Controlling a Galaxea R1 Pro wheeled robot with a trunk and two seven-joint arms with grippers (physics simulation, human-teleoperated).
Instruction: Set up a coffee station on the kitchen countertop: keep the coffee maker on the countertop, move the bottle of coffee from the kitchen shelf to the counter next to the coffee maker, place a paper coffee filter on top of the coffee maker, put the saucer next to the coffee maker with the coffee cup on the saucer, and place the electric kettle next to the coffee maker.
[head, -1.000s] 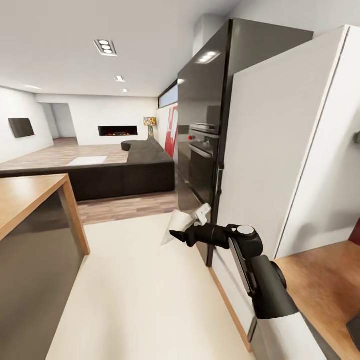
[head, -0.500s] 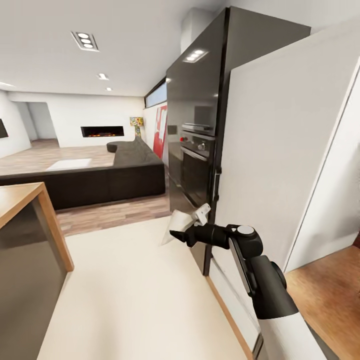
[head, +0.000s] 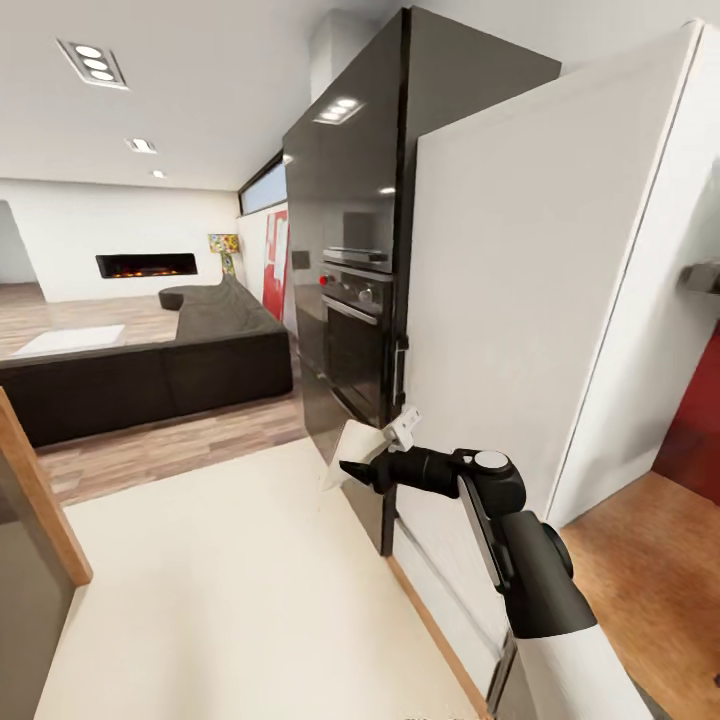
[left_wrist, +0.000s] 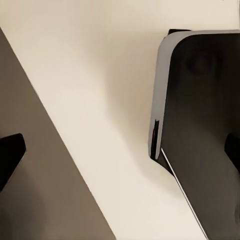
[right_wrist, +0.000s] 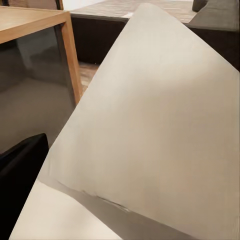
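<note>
The paper coffee filter (head: 352, 455) is a pale off-white cone, flattened, its narrow tip pointing down and to the left in the head view. It hangs in the air above the cream floor, pinched at one edge by the right gripper (head: 372, 462). In the right wrist view the paper coffee filter (right_wrist: 155, 130) spreads broad and smooth.

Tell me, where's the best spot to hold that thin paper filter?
Probably right where the right gripper has it: pinched at one edge, fingers closing on its two flat faces. The filter is a thin, flat sheet fanning out beyond the fingertips, so only a pinch across its thickness, coming in edge-on, would likely hold without crumpling it.
</note>
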